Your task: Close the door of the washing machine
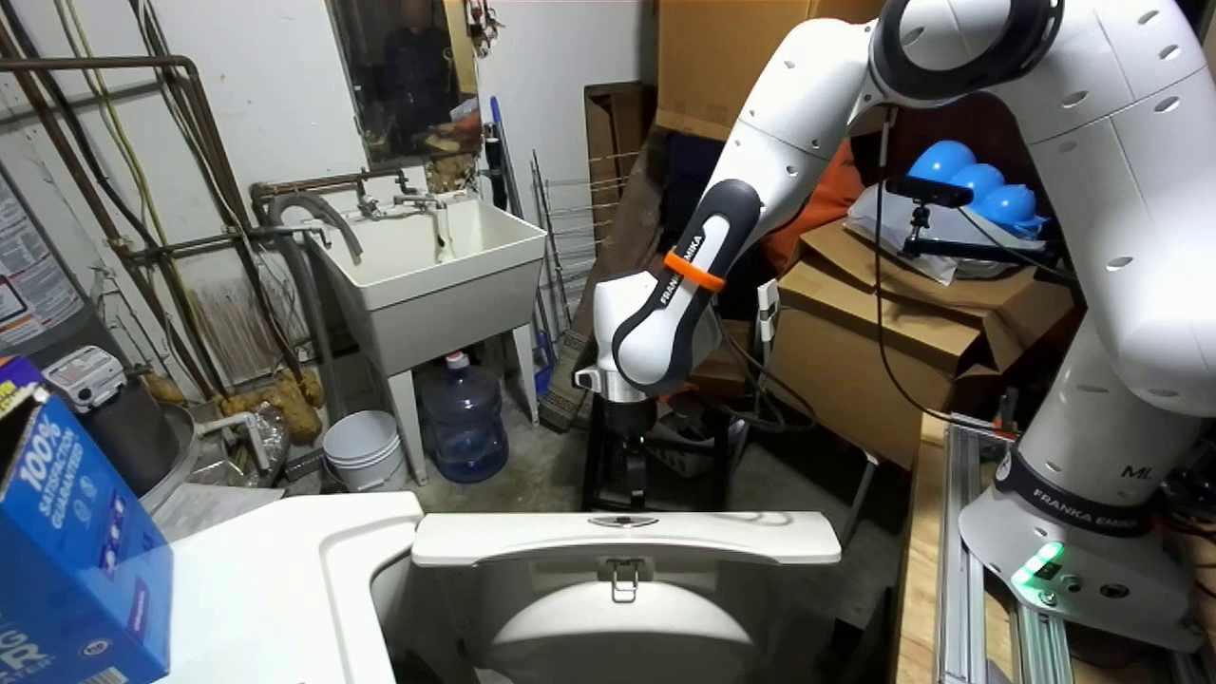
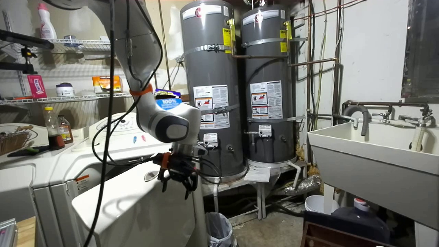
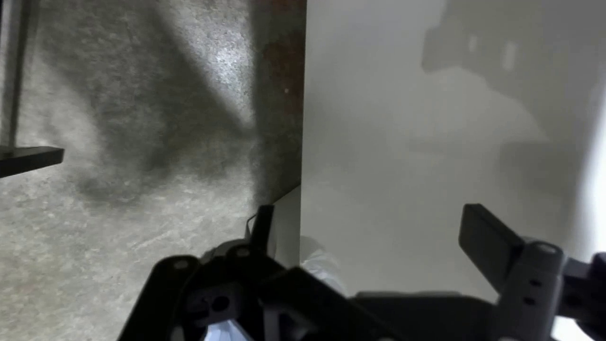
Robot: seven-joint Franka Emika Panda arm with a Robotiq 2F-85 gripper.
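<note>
The washing machine is a white boxy appliance whose top shows in both exterior views [image 1: 256,589] [image 2: 116,144]. Its door [image 1: 532,540] is a thick white panel that stands open, with a metal latch loop [image 1: 624,581] and a round bulge on its inner side. Its smooth outer face shows in an exterior view [image 2: 147,212] and fills the right half of the wrist view [image 3: 402,118]. My gripper [image 1: 635,484] points down on the outer side of the door. It also shows in an exterior view [image 2: 175,192]. Its fingers [image 3: 374,232] are wide apart and empty. Contact with the door cannot be told.
A blue box [image 1: 85,541] stands on the machine's top. A dark frame [image 1: 703,475] stands off to the side of my gripper, above the floor [image 3: 118,213]. A lined bin [image 2: 219,226] stands near the door. A sink [image 1: 446,304] and water heaters [image 2: 209,85] stand farther off.
</note>
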